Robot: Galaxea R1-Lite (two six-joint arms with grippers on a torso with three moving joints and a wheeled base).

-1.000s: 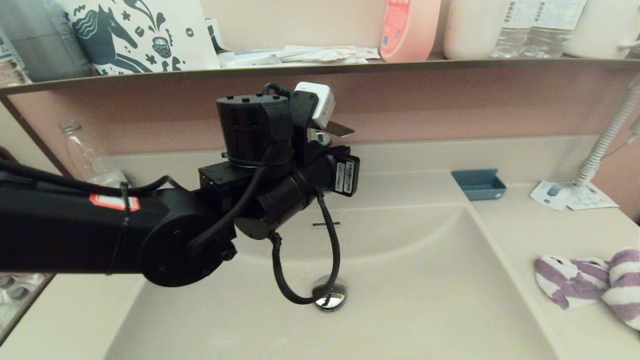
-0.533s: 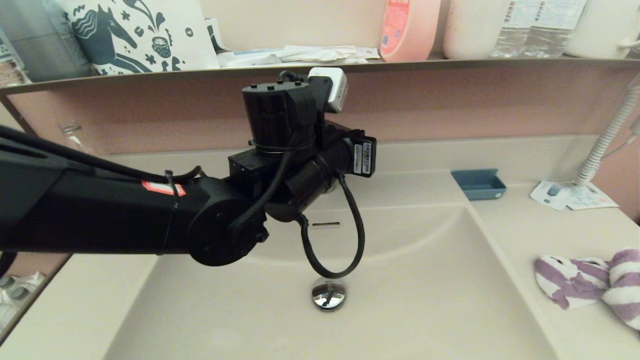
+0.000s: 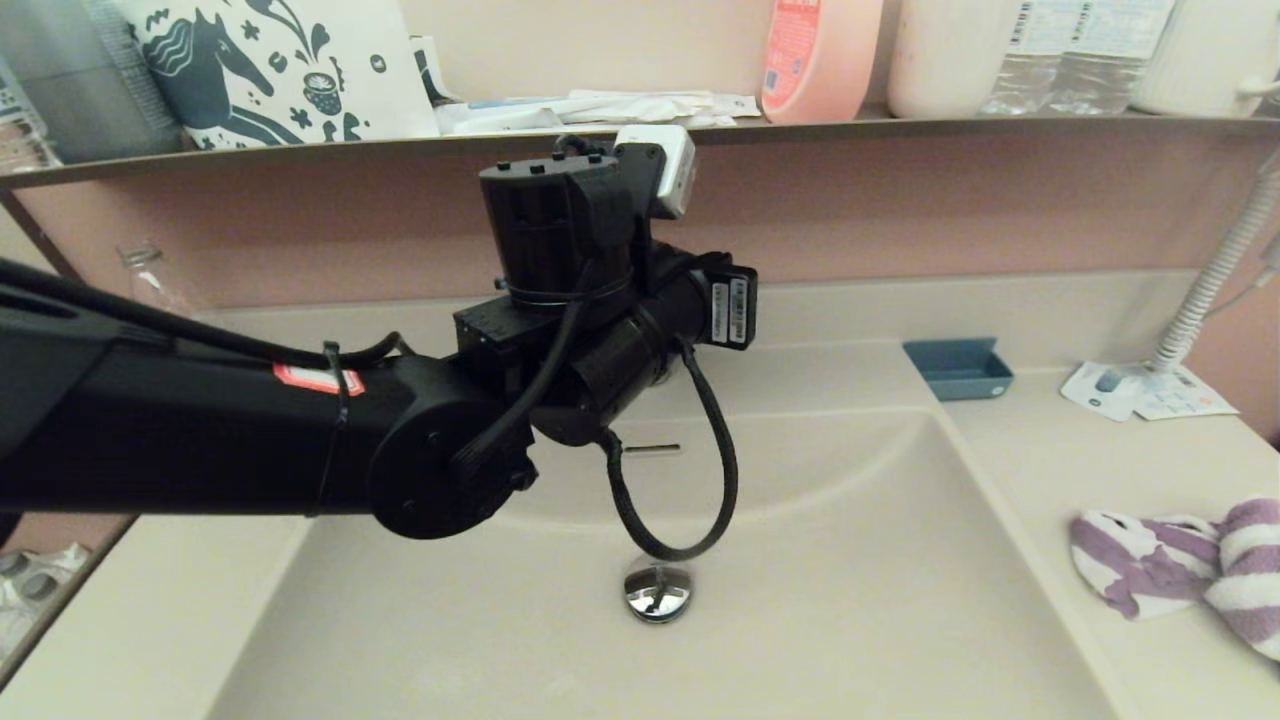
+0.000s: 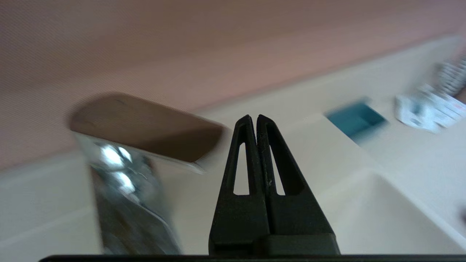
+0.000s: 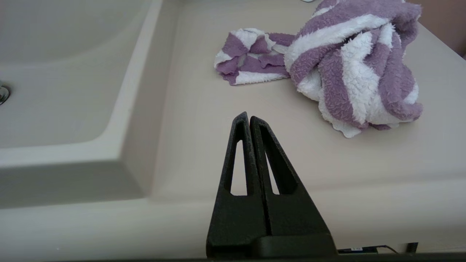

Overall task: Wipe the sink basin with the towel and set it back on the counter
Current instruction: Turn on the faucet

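Towel: small purple-and-white striped terry towel (image 3: 1185, 575) lies crumpled on the smooth cream-beige counter (image 3: 1080, 450), to the right of the basin, touched by neither gripper.
Basin: wide cream rectangular sink basin (image 3: 850, 560) with chrome round drain plug (image 3: 657, 592).
Left gripper: left gripper (image 4: 253, 122), fingers pressed together and empty, held above the basin's back edge just beside the chrome tap (image 4: 127, 171).
Right gripper: right gripper (image 5: 245, 120), fingers closed on nothing, over the counter's front edge near the towel.
Other: small blue tray (image 3: 958, 367) sits behind the basin's right corner.

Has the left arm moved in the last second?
Yes. The left arm has shifted toward the robot's right and up, clear of the drain plug, whose top its cable no longer covers.
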